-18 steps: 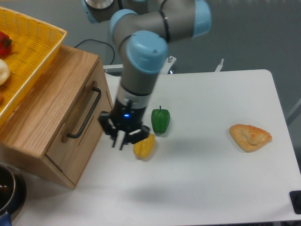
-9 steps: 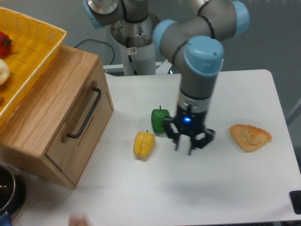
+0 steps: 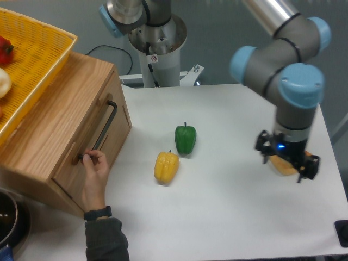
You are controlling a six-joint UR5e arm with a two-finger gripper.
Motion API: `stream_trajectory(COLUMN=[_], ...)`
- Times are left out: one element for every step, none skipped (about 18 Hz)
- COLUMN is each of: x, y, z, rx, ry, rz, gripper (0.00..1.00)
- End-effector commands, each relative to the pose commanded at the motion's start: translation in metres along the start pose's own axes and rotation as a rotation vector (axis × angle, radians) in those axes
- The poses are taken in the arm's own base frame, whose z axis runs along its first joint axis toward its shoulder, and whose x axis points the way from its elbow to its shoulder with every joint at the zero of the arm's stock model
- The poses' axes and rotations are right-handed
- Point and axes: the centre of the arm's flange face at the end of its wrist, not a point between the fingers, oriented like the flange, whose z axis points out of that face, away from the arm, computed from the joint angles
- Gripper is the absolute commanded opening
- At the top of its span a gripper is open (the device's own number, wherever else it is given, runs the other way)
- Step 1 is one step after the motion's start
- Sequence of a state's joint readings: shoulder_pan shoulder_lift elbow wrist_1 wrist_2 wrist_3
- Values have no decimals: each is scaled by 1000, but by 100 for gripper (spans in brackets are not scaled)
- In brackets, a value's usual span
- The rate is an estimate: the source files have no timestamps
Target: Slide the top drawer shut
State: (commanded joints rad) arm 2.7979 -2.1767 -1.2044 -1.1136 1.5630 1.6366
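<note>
The top drawer (image 3: 112, 136) is a light-oak front panel with a thin black bar handle (image 3: 103, 129), on the cabinet at the left; it looks pushed in, about flush with the cabinet face. A person's hand (image 3: 93, 173) holds the lower end of the handle. My gripper (image 3: 287, 165) is far from the drawer, at the right side of the table. It hangs low over a golden pastry (image 3: 281, 166), its fingers spread on either side of it. It holds nothing.
A yellow pepper (image 3: 166, 167) and a green pepper (image 3: 185, 138) lie mid-table. A yellow woven basket (image 3: 32, 60) with produce sits on the oak cabinet (image 3: 54, 119). A dark pot (image 3: 8, 220) is at the lower left. The person's sleeve (image 3: 106, 240) reaches in from the bottom.
My gripper has swung from beside the drawer, past the peppers, to the right over the pastry. A person's hand has come in and taken the drawer handle.
</note>
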Motion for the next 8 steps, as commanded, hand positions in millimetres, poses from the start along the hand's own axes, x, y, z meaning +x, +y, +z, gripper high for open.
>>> stream_trajectory(x=[-1, -4, -7, -5, -4, -3, -1, -1], y=[3, 6, 6, 8, 8, 6, 7, 7], z=[2, 8, 14, 24, 31, 37, 40, 40], rx=[-15, -29, -30, -29, -28, -26, -23, -20], ry=[15, 41, 69, 90, 100, 109, 114, 114], rz=[20, 42, 53, 53, 52, 49, 41, 41], gripper=[100, 100, 100, 100, 100, 100, 100, 100])
